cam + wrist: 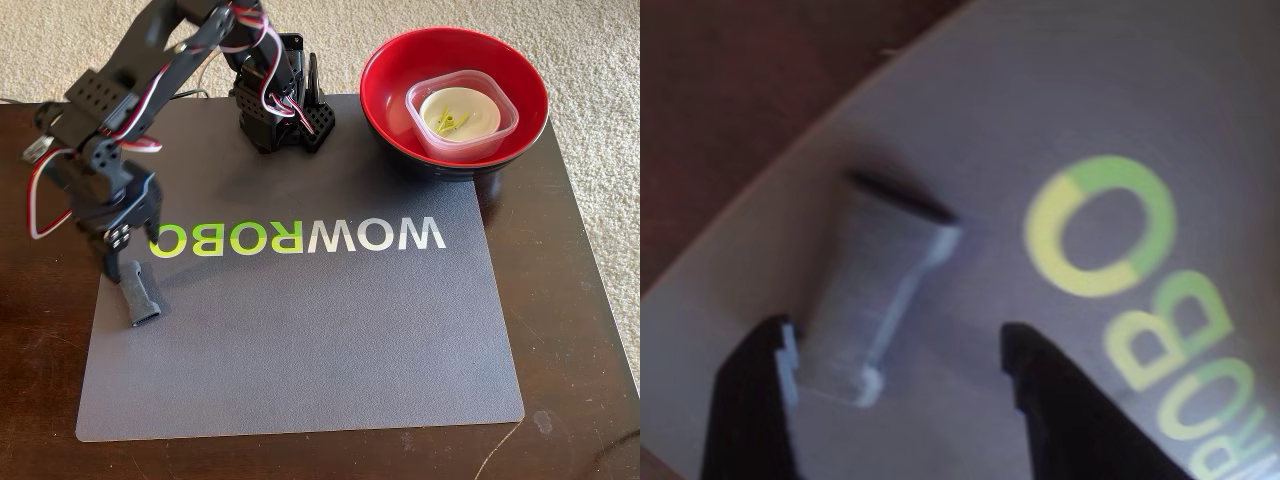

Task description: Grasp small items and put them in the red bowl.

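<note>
— Dark grey, bone-shaped piece lying on the grey mat, near its left edge in the fixed view, just below the green "O" of the upside-down WOWROBO lettering. Flat on the mat, one flared end toward the gripper.

— And the gripper?

— Spread wide, clenching nothing. Poised right over the upper end of the piece in the fixed view. Seen from the wrist camera as two black fingers rising from the bottom edge, tips only, the rest cut off by the frame. Bone-shaped piece lying between them, close against the left finger; touching or not, hard to say through the blur.

— Anything else hard to read there?

— Whole wrist picture soft. Only the green "O" and part of "ROBO" legible at the right, the mat's straight edge and dark brown table at upper left.

— Where does the rest sit?

— Red bowl at the table's top right in the fixed view, glossy red inside, black outside, resting partly on the mat's corner. Inside it a clear square plastic tub; nested in that, a small cream round bowl; inside that, a yellow-green wire clip, too small to make out in detail. Arm's upper links cropped by the top edge; beige carpet beyond the table.
</note>
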